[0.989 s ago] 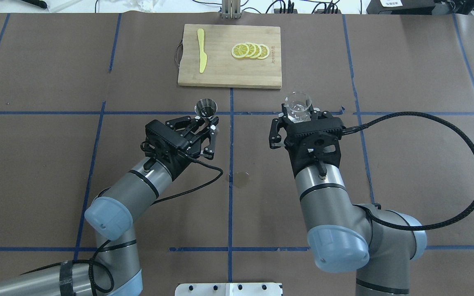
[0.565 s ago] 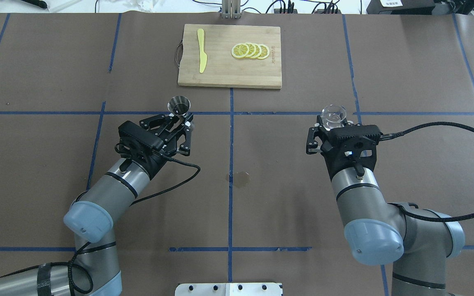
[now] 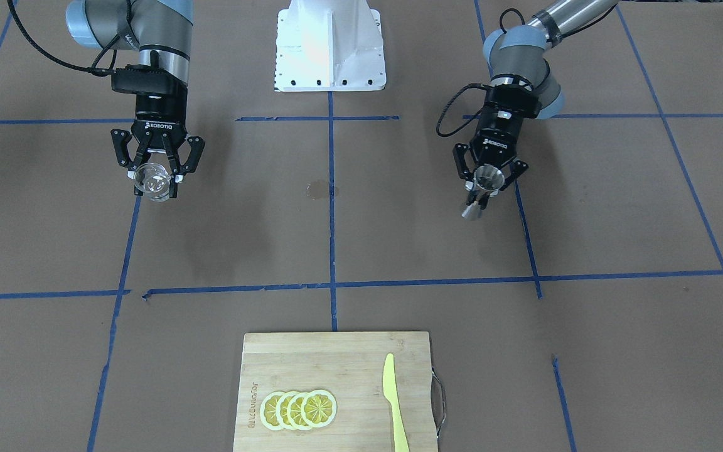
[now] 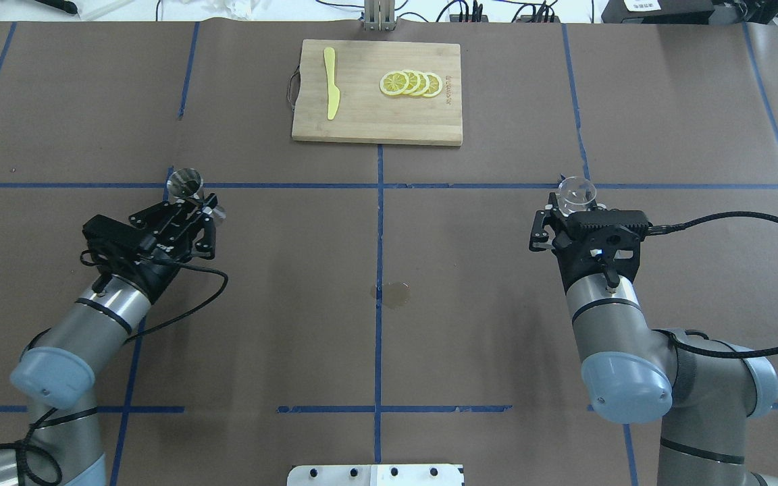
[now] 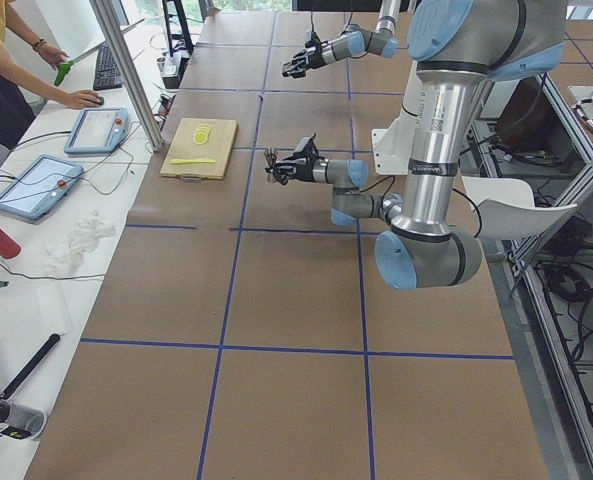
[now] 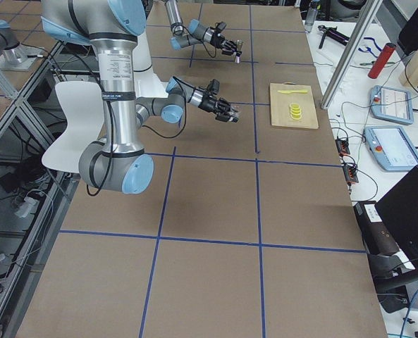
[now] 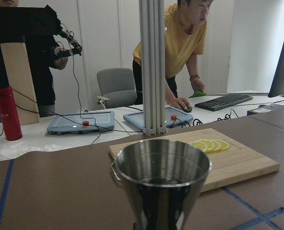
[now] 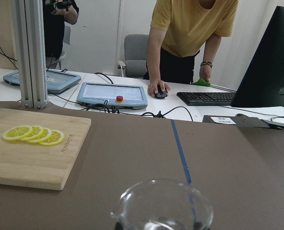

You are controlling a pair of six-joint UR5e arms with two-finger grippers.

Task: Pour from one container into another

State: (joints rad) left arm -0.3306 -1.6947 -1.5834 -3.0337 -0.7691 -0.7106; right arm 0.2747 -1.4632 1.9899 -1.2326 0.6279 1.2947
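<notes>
The jigger [image 7: 162, 178] runs off the left wrist view at 6 o'clock, its lower cone unseen. The glass [image 8: 163, 207] is cut off likewise in the right wrist view. In the front-facing view the cutting board [image 3: 336, 367] and knife [image 3: 393, 402] cross the 6 o'clock edge.

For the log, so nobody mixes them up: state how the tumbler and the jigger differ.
The tumbler is clear glass; the jigger is shiny steel. The tumbler is short and wide; the jigger is hourglass-shaped. The right tool holds the tumbler, the left tool the jigger. Both are gripped mouth up.
</notes>
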